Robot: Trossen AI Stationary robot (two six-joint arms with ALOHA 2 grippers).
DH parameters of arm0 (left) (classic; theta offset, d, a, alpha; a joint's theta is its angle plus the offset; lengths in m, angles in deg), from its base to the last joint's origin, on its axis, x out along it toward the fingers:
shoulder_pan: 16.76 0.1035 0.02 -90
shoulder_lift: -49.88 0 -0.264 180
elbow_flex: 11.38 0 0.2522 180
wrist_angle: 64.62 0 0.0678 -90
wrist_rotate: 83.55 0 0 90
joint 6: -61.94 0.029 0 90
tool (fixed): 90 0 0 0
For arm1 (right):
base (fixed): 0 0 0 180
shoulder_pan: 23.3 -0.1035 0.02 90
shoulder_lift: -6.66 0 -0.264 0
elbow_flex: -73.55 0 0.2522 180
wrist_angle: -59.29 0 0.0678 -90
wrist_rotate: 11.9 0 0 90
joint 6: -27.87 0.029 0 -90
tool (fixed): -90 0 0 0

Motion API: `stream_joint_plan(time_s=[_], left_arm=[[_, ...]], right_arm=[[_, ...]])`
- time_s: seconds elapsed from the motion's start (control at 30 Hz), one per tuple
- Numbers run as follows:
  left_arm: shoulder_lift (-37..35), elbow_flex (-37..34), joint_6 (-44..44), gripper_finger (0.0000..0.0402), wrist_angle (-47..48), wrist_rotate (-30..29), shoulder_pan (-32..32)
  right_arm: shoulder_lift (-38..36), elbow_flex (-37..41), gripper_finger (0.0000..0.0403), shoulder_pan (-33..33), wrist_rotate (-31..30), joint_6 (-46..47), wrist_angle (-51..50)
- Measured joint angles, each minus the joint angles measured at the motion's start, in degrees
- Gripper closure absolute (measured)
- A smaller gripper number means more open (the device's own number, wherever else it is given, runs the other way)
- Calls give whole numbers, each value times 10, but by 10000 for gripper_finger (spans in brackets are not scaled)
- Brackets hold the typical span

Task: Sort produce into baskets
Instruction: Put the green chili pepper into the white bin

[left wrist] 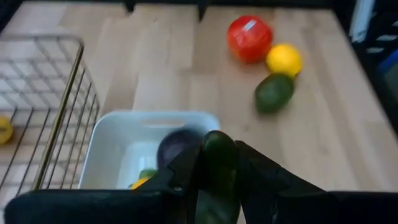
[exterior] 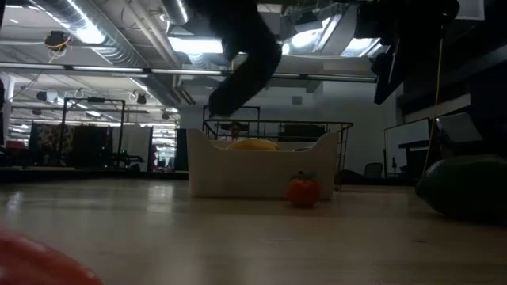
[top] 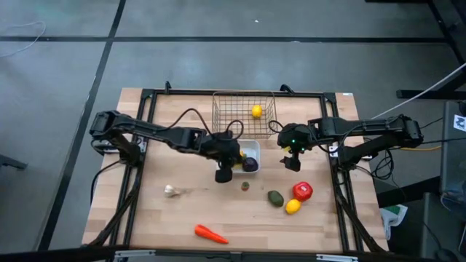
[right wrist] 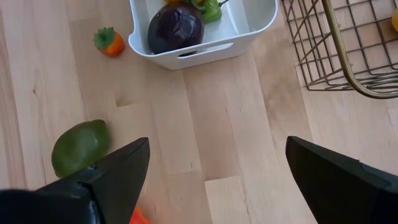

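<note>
Left tool (top: pixel 223 175) at white tray's front edge; right tool (top: pixel 293 163) released, hanging beside it.
Left tool grasps a dark green item (left wrist: pixel 219 163) above the tray (top: pixel 253 148) rim; wire basket (top: pixel 243 109) adjoins behind; avocado (top: pixel 275 197), tomato (top: pixel 303 191), lemon (top: pixel 293 207) cluster right; a carrot lies toward the front edge.

A yellow lemon (top: pixel 256 111) lies in the rectangular wire mesh basket (top: pixel 220 116) at the far side; the shallow white plastic tray (top: pixel 254 148) sits just nearer, holding a round purple ball (top: pixel 250 164).
</note>
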State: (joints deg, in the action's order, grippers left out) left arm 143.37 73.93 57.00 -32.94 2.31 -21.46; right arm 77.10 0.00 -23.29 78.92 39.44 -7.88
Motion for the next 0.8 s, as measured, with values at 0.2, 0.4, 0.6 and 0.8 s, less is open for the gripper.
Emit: stream_joint_plan(time_s=[0.2, 0.4, 0.6, 0.8], left_arm=[[1, -58, 19, 316, -63, -1, 31], [1, -92, 49, 316, -105, -2, 59], [1, -103, 34, 316, -108, -2, 74], [1, -103, 36, 312, -109, -2, 75]], right_arm=[[0, 0, 31, 0, 0, 0, 8], [0, 0, 31, 0, 0, 0, 26], [0, 0, 31, 0, 0, -1, 27], [0, 0, 31, 0, 0, -1, 28]])
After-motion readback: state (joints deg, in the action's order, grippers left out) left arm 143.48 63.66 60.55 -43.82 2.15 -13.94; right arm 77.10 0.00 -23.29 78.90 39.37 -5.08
